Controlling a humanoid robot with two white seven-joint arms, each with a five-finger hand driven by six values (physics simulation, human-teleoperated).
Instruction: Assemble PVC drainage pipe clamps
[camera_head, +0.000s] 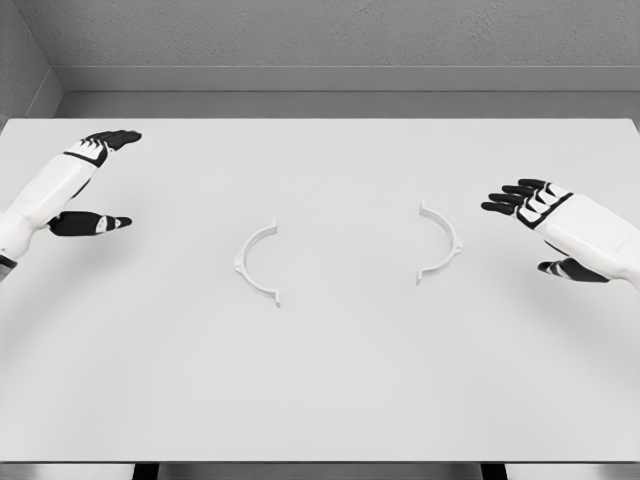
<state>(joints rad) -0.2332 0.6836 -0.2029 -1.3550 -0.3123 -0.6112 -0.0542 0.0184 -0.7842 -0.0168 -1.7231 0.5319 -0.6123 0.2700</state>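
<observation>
Now both clamp halves (257, 262) (440, 241) lie apart, curves facing, ready for joining; left hand (92, 180) and right hand (535, 225) wait open, empty.

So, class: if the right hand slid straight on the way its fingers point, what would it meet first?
Probably the right clamp half: the right hand points leftward at it over bare table. Its height above the table is unclear, so it might pass over.

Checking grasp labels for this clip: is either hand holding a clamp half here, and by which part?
Nothing is held. The left hand and right hand are open, apart from the two clamp halves lying on the table.
</observation>
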